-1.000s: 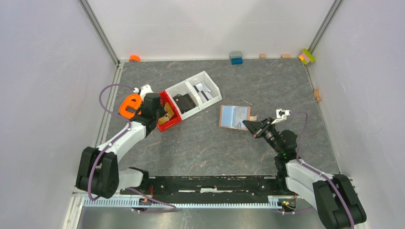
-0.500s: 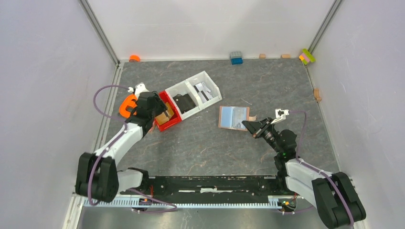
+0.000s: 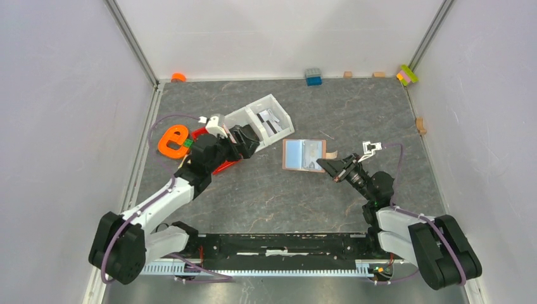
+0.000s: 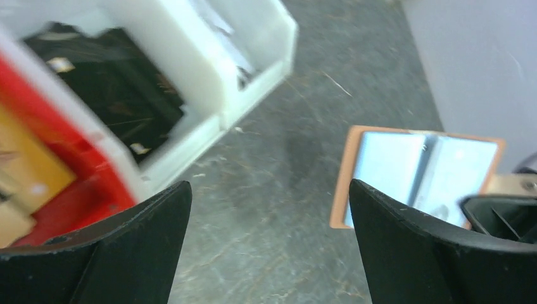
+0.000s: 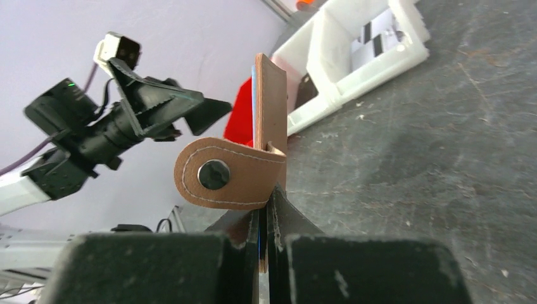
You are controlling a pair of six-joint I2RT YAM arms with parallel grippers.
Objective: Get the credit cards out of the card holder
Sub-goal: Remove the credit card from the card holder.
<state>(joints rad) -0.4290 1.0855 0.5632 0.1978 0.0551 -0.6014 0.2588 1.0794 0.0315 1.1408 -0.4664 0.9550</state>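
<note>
Pinching the floppy card holder point(image 3: 303, 154) at its right edge, right fingers point(image 5: 297, 228) shut; left fingers point(image 4: 126, 247) open, empty (cards point(image 4: 387, 166) likely stiff, slick: take edges).

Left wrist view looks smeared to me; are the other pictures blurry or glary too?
Left wrist view: the red bin and white tray are streaked and the card holder is soft, while the left end effector looks crisp. Right wrist view: sharp on the card holder, no streaking. Top external view: sharp, evenly lit, only faint shadows on the table, no glare.
</note>
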